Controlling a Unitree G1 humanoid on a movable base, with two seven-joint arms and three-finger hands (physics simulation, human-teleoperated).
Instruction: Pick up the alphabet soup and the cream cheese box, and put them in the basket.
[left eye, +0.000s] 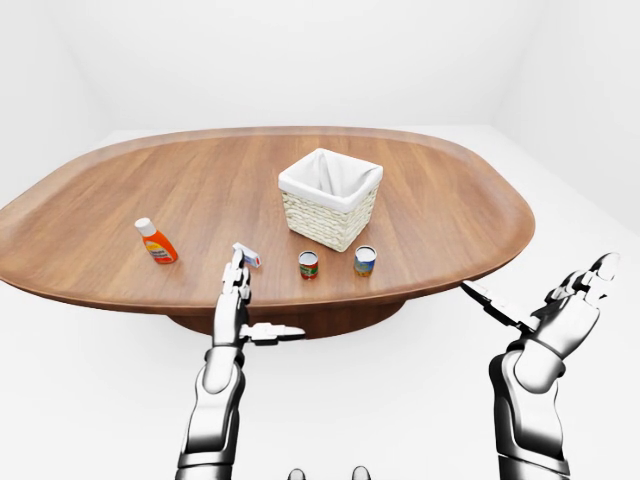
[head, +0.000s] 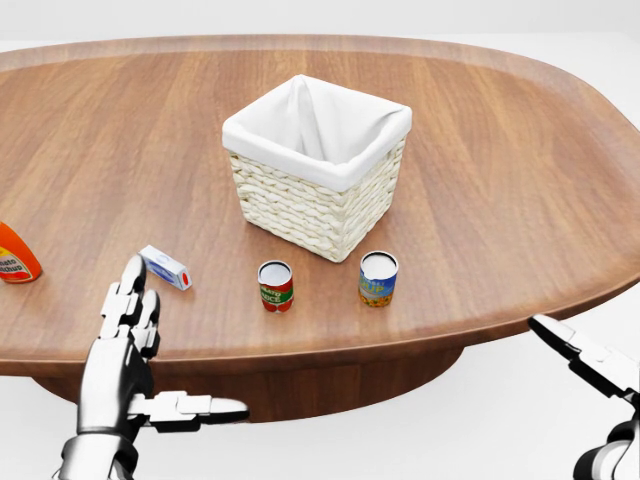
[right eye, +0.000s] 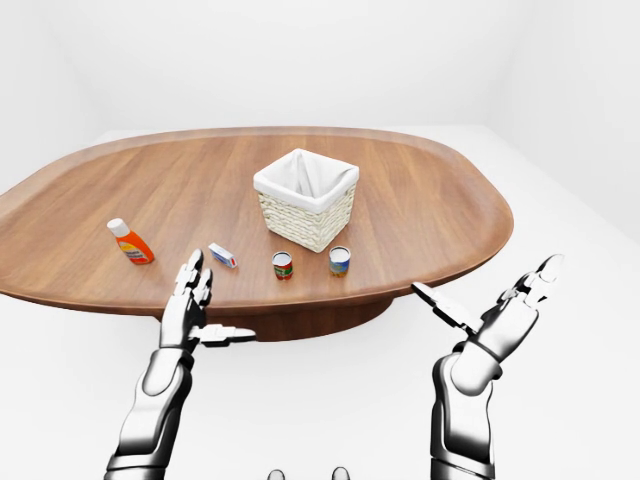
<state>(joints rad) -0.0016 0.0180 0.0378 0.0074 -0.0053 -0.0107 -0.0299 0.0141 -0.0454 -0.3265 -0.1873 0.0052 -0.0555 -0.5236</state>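
both hands are up and spread wide, holding nothing. the left hand (head: 125, 350) hovers at the table's (head: 500, 170) near edge in the head view, fingers straight up, thumb out sideways, its fingertips just short of the cream cheese box (head: 165, 267). the box lies flat on the wood, left of the soup can (head: 275, 286), which stands upright beside a second can (head: 378, 278). above both in the view sits the basket (head: 316, 170) with its white liner. the right hand (left eye: 565, 310) hangs off the table's right end, fingers splayed. an orange bottle (left eye: 156, 241) lies far left.
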